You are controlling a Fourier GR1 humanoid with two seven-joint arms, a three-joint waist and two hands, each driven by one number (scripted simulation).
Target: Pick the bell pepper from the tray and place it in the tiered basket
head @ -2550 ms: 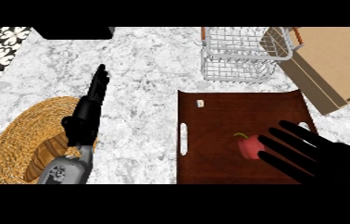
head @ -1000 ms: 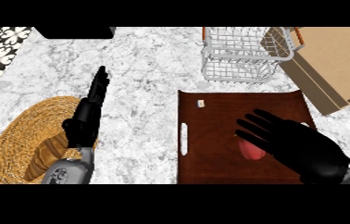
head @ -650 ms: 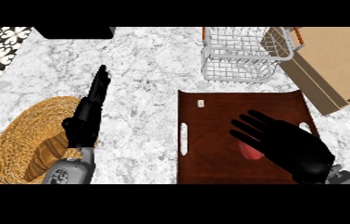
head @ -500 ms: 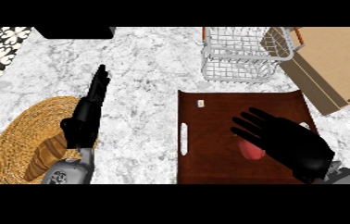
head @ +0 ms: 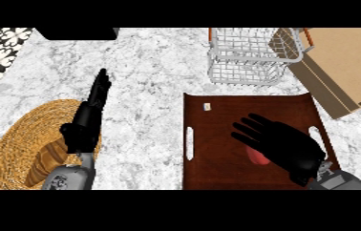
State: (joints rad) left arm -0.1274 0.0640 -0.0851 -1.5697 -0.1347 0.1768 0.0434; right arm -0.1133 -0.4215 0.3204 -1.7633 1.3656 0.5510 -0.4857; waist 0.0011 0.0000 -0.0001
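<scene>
Head view: right hand (head: 282, 141) spread over the bell pepper (head: 256, 155), mostly hidden on the tray (head: 211, 144), not yet grasped or lifted, with carrying to the tiered basket (head: 247, 56) left; left hand (head: 88, 118) resting straight-fingered.

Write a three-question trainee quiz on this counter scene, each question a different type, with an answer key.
1. True or false: the pepper is in the wire basket.
2. Which robot hand is over the tray? A) left B) right
3. Fill in: the left robot hand is above a woven ____.

Key:
1. False; it lies on the tray, mostly hidden under the right robot hand.
2. B
3. Mat
</scene>
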